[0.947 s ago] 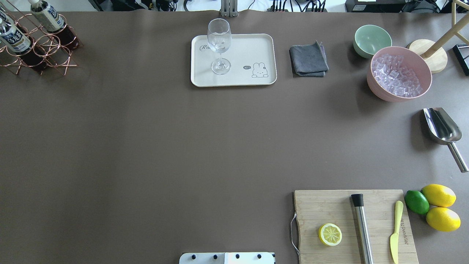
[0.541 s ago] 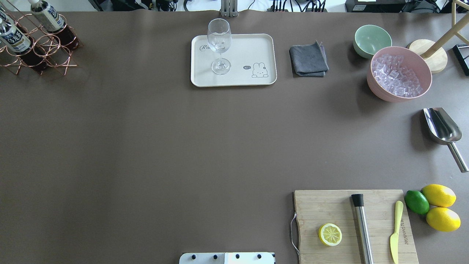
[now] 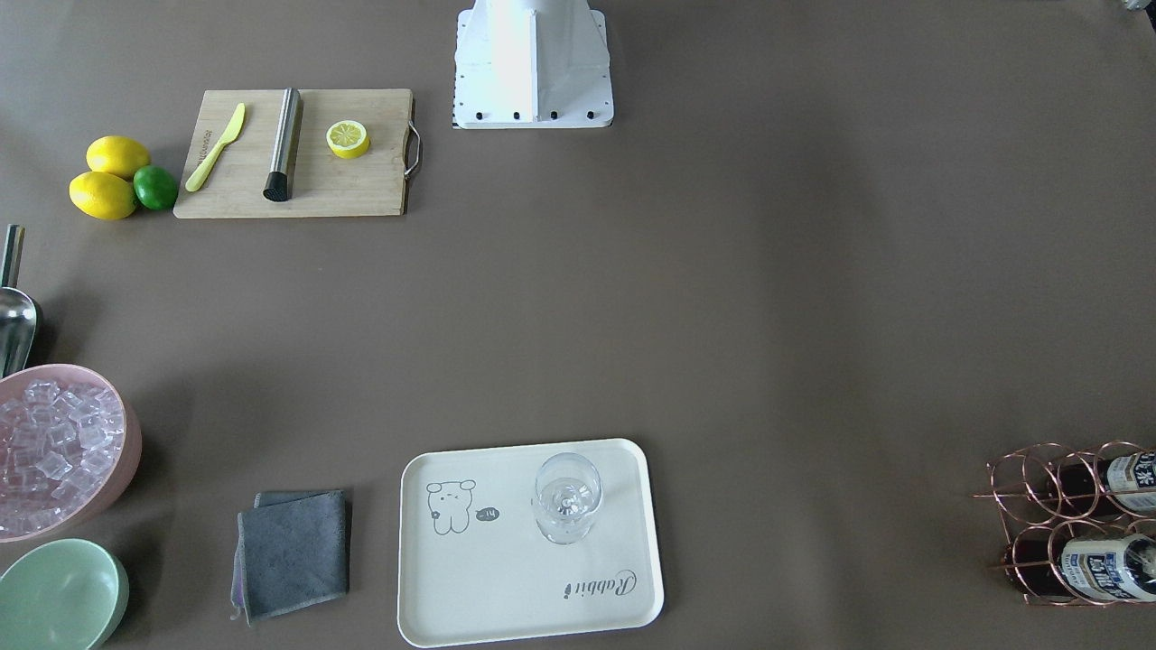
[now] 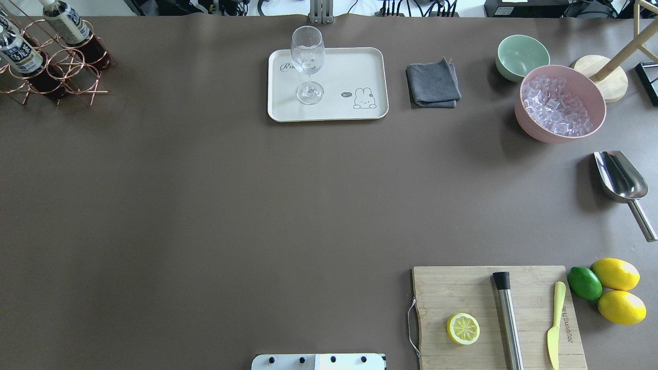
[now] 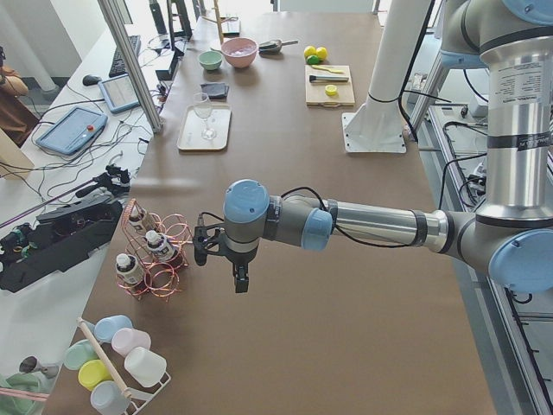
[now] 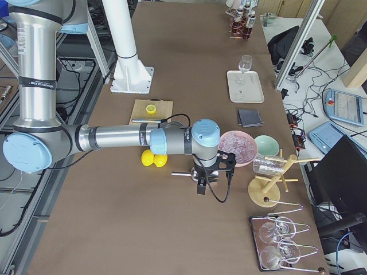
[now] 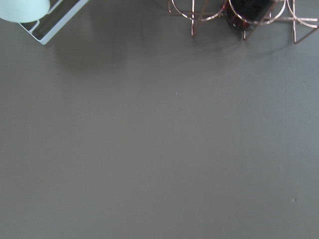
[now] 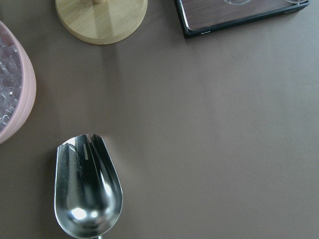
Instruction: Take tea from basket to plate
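Note:
The copper wire basket [image 4: 67,64] stands at the table's far left corner and holds tea bottles [image 4: 66,23] with white caps. It also shows in the front view [image 3: 1048,533] with bottles [image 3: 1106,555], and its foot shows in the left wrist view [image 7: 234,12]. The cream plate [image 4: 354,67] lies at the far middle, with a wine glass [image 4: 307,51] on it. My left gripper [image 5: 239,284] hangs just beside the basket [image 5: 164,255], seen only from the left side; it is open. My right gripper [image 6: 202,188] hangs over the scoop, open.
A grey cloth [image 4: 433,83], green bowl [image 4: 522,55], pink bowl of ice [image 4: 560,103] and steel scoop [image 4: 619,177] lie on the right. A cutting board [image 4: 496,313] with half lemon, muddler and knife sits near right, with lemons and a lime [image 4: 584,282] beside it.

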Controlling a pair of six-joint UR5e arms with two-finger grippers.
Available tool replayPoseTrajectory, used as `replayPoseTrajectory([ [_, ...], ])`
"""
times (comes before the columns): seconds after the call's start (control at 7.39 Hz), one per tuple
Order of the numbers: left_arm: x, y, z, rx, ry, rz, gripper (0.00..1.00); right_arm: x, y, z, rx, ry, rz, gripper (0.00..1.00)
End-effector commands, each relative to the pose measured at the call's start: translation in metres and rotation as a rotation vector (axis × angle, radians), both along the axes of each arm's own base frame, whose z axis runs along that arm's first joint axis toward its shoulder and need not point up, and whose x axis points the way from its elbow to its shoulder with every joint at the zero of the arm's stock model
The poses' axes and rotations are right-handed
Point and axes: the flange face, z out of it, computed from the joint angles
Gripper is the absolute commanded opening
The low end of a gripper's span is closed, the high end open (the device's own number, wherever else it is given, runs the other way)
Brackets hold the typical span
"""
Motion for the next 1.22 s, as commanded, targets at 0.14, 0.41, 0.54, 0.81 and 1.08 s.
replayPoseTrajectory([
  [0.14,-0.027,-0.059,-0.061,-0.304,0.136,-0.462,0.98,-0.013,-0.024,-0.030,0.045,-0.093,-0.020,0.99],
  [0.41,-0.037,-0.127,-0.100,-0.457,0.183,-0.711,0.98,-0.031,-0.043,-0.057,0.099,-0.096,-0.058,0.97],
  [0.54,-0.040,-0.163,-0.109,-0.544,0.209,-0.802,0.98,-0.040,-0.051,-0.063,0.177,-0.095,-0.076,0.94],
  [0.81,-0.042,-0.188,-0.114,-0.612,0.231,-0.861,0.98,-0.064,-0.067,-0.060,0.404,-0.106,-0.111,0.97],
  [1.08,-0.036,-0.206,-0.117,-0.663,0.314,-0.960,0.98,-0.087,-0.083,-0.085,0.576,-0.126,-0.152,0.97],
])
